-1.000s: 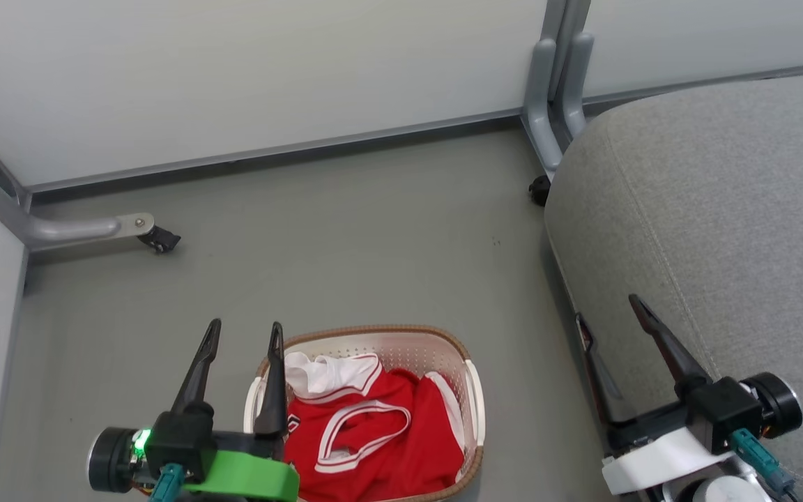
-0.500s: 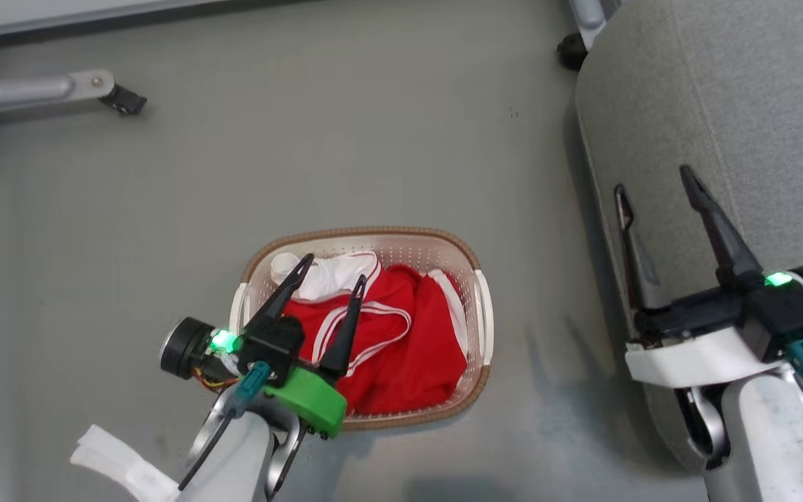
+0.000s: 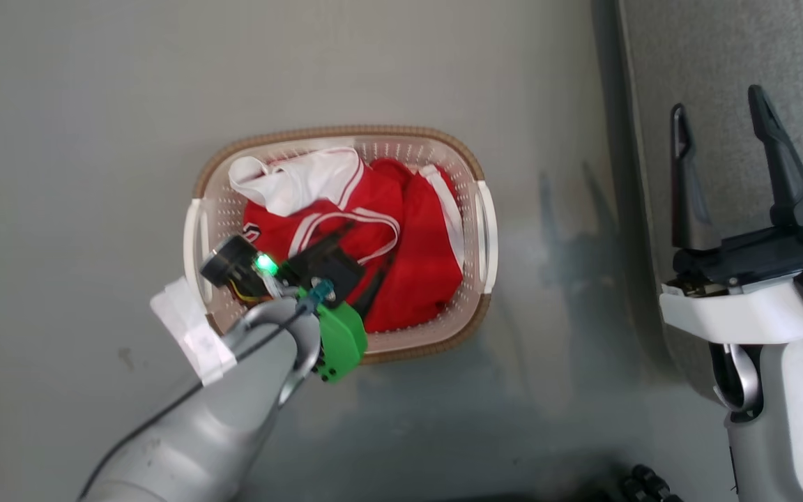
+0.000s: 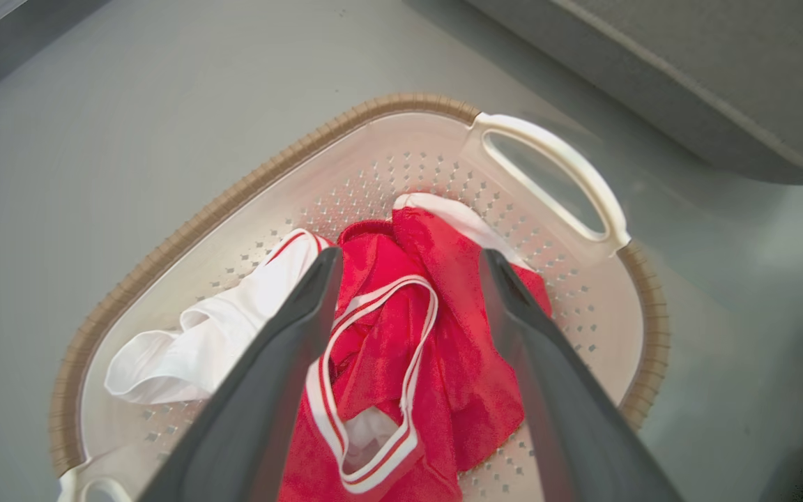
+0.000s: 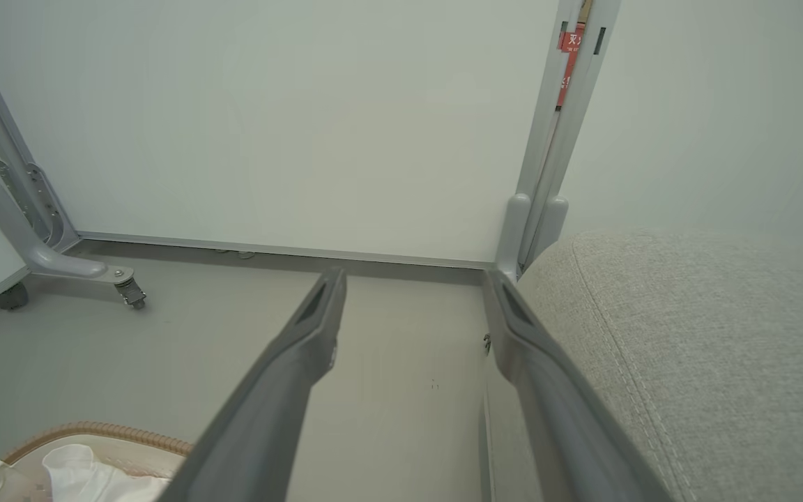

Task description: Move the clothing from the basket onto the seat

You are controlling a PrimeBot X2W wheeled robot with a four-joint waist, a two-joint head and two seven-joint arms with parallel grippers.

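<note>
The cream perforated basket [image 3: 335,130] stands on the grey floor, left of the seat [image 3: 722,70]. In it lies the crumpled red clothing [image 3: 415,258], its white lining at the far end. My left gripper [image 3: 365,247] points down into the basket, open. In the left wrist view the left gripper [image 4: 410,254] hangs above the basket's rim with a white-trimmed loop further below between its fingers. My right gripper [image 3: 718,103] stands open and empty over the seat's left edge. The right gripper [image 5: 413,279] shows beside the seat [image 5: 708,348].
Pale partition walls stand at the back, with a grey metal foot on a caster [image 5: 88,268] and an upright post [image 5: 548,181] by the seat's corner. The basket's side handle [image 4: 569,174] faces the seat. A white tag [image 3: 189,328] hangs from my left forearm.
The head view has tilted down, shifting the whole picture. My left gripper has swung over the basket and lowered, fingers now pointing down at the clothing. The right gripper stays open by the seat.
</note>
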